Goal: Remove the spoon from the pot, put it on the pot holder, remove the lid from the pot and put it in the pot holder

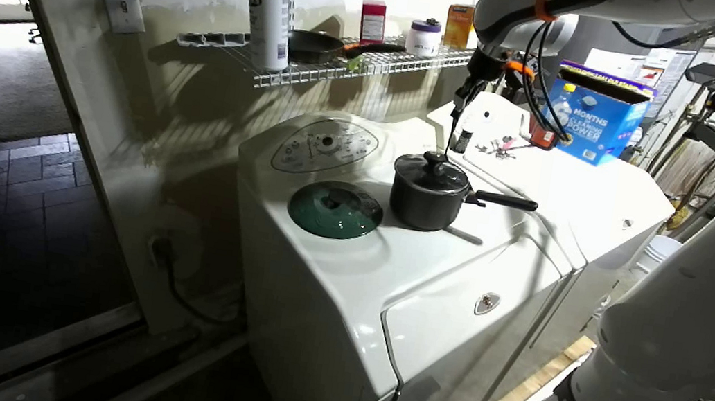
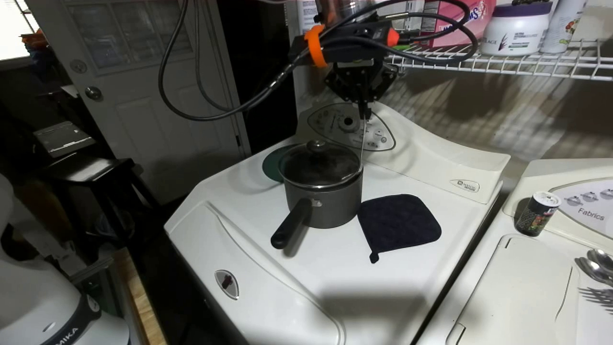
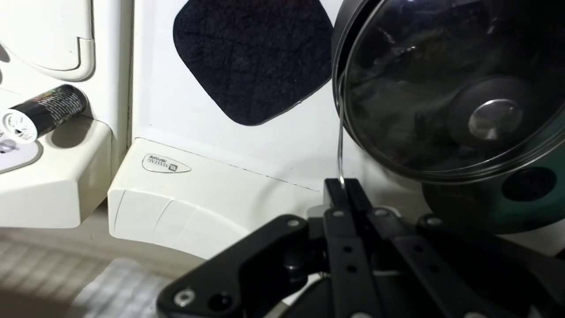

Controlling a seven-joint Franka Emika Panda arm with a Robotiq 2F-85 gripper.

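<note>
Claw (image 3: 344, 183) pinches the spoon (image 3: 340, 143) beside the lid (image 2: 306, 167), the pot (image 2: 335, 207) standing between pot holder (image 2: 402, 223) and green disc (image 1: 326, 221).

The pot (image 2: 331, 209) stands between disc (image 2: 272, 165) and pot holder (image 2: 401, 223), lid (image 2: 320, 165) atop

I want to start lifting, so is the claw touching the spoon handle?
Touching. The wrist view shows the claw closed, with the thin metal spoon handle pinched between its fingertips.

Home laundry area: white appliances (image 2: 239, 206), "Fabrics" panel (image 2: 590, 207), wire shelf (image 1: 347, 72).
</note>
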